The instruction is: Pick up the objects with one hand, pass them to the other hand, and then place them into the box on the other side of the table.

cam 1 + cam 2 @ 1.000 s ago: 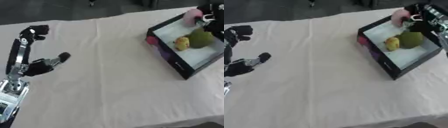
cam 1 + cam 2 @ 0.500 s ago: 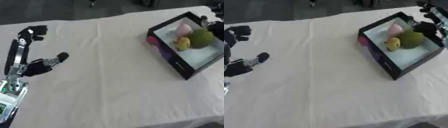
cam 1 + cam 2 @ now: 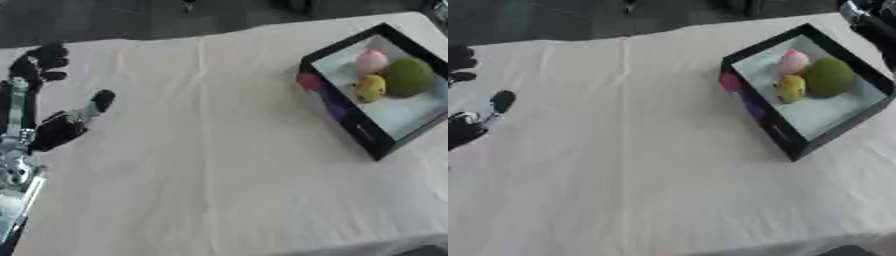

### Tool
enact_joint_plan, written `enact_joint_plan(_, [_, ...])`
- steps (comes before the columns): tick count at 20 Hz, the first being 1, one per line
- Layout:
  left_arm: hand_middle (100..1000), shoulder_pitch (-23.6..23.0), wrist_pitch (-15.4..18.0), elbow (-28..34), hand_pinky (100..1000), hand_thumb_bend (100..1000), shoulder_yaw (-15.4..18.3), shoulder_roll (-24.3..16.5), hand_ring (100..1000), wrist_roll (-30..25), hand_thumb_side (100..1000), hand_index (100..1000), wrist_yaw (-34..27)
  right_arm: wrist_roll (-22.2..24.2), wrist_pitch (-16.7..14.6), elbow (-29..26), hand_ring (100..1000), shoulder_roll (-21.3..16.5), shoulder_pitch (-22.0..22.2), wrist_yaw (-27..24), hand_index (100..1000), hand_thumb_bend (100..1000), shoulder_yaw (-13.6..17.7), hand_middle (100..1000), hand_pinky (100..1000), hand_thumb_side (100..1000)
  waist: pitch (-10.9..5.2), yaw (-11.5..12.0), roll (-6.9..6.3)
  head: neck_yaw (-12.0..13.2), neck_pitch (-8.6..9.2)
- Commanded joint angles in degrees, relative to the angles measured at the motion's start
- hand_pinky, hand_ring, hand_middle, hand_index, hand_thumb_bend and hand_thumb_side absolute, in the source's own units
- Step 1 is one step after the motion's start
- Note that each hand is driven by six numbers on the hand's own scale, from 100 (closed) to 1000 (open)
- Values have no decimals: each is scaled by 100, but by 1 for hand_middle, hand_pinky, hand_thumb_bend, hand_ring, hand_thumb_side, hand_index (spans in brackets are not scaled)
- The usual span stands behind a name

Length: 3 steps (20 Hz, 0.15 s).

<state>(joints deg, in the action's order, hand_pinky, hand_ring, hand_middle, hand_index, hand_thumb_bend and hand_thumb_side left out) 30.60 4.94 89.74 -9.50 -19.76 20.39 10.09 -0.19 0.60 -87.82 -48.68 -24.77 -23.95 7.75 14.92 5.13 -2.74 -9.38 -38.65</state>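
A black box (image 3: pixel 346 116) with a white floor stands askew at the table's right side. Inside it lie a pink object (image 3: pixel 792 62), a small yellow object (image 3: pixel 790 87) and a larger round green object (image 3: pixel 829 76), close together toward the far end. My left hand (image 3: pixel 55 133) hovers at the left edge, far from the box, fingers up and relaxed with the thumb out, holding nothing. Only a dark blurred part of my right hand (image 3: pixel 870 17) shows in the upper right corner of the right eye view, beyond the box's far corner; its fingers are hidden.
A cream cloth (image 3: pixel 210 150) covers the table, with a crease running front to back left of centre. The table's far edge (image 3: pixel 157 40) meets a dark floor. A pink and purple print marks the box's outer wall (image 3: pixel 741 92).
The pink object was in my right hand over the box a second ago; it now lies in the box. The right hand has drawn back to the upper right corner. The left hand has moved a little to the left.
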Motion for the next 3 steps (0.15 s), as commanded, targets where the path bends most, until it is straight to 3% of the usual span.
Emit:
enact_joint_plan(1, [798, -93, -217, 302, 730, 605, 441, -285, 784, 280, 579, 897, -506, -30, -105, -556, 964, -33, 124, -566, 977, 100, 251, 978, 969, 582, -76, 23, 12, 74, 32])
enact_joint_plan(3, [800, -239, -337, 397, 731, 593, 652, -356, 785, 396, 596, 895, -865, -80, -145, -793, 963, 72, 271, -711, 973, 100, 330, 977, 970, 578, -64, 46, 13, 139, 31])
